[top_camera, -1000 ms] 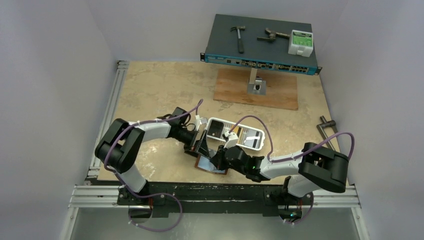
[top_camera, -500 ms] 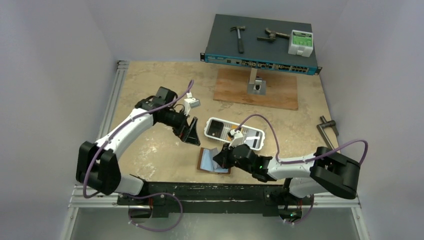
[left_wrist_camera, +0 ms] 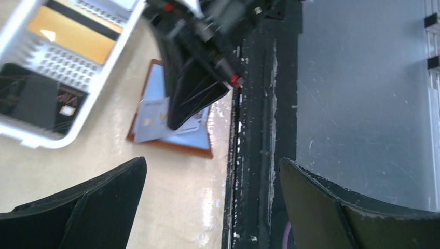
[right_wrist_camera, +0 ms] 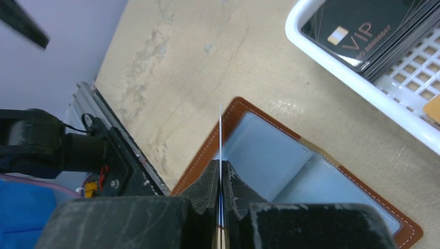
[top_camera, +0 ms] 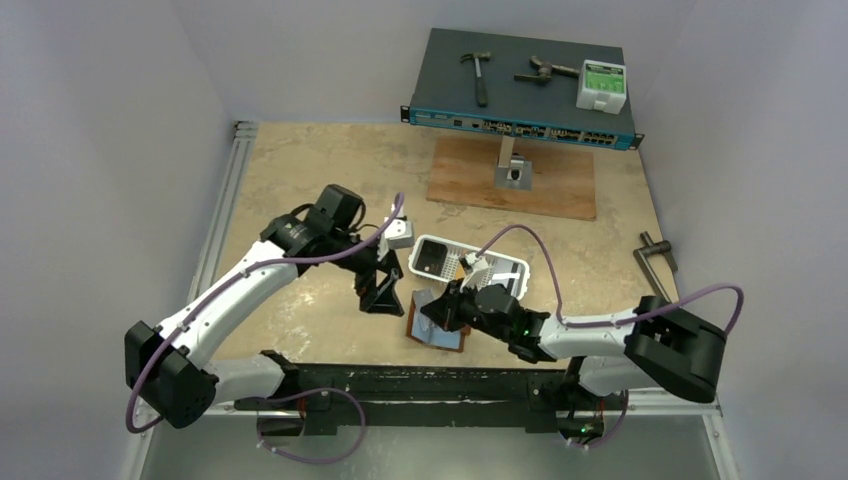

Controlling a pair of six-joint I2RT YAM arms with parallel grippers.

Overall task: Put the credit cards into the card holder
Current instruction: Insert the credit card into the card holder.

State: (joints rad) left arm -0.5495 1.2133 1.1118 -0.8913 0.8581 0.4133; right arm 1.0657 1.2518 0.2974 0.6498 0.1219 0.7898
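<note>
- We see our right gripper (right_wrist_camera: 220,174) clamped on a pale credit card (left_wrist_camera: 150,118), held edge-on over the open card holder (right_wrist_camera: 270,155).
- Our left gripper (left_wrist_camera: 212,161) hangs nearby, fingers wide apart and empty.

It looked like a robotics lab test cell. Two robot arms (top_camera: 250,278) were bolted to a metal frame (top_camera: 170,392) at the edge of a beige table (top_camera: 300,170). Plain white walls (top_camera: 100,150) closed it in. A network switch (top_camera: 520,90) with a hammer (top_camera: 478,75) on top stood at the back.
</note>
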